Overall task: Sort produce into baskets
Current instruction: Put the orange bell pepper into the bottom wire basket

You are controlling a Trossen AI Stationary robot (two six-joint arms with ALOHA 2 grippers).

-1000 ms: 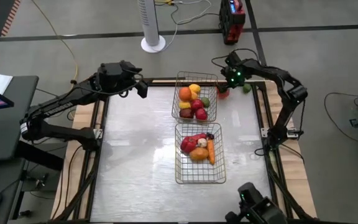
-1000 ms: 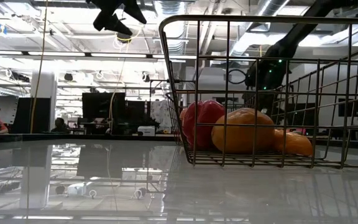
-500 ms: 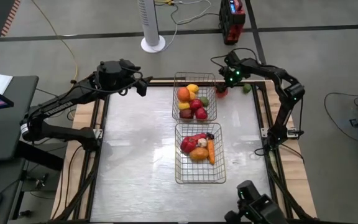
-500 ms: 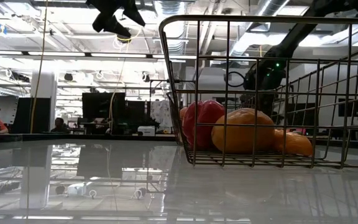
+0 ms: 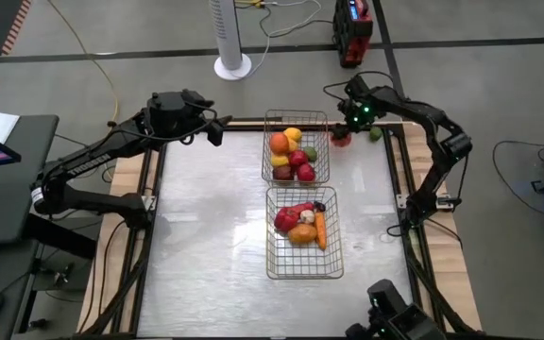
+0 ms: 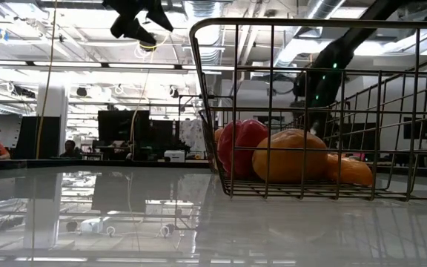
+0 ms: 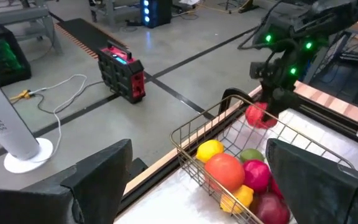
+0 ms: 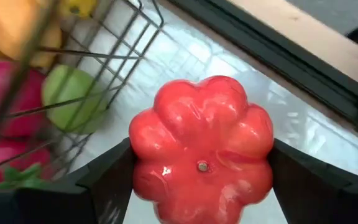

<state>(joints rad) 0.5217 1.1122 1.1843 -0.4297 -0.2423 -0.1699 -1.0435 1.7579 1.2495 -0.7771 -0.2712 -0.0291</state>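
most of the produce already lies in the 2 baskets: the upper basket (image 5: pixel 297 115) and the lower basket (image 5: pixel 304 270) at the frame's centre. you see a green lime (image 5: pixel 375 133) left on the table at upper right. your right gripper (image 5: pixel 341 138) there is closed around a red tomato (image 8: pixel 202 149). your left gripper (image 5: pixel 217 132) waits at upper left, fingers wide apart, empty.

Pale glossy table (image 5: pixel 215 236) is sitting inside a wooden frame (image 5: pixel 451 274). Two wire baskets (image 5: pixel 304 267) are resting end to end near its middle; a green fruit (image 5: pixel 375 133) is lying at the far right corner.
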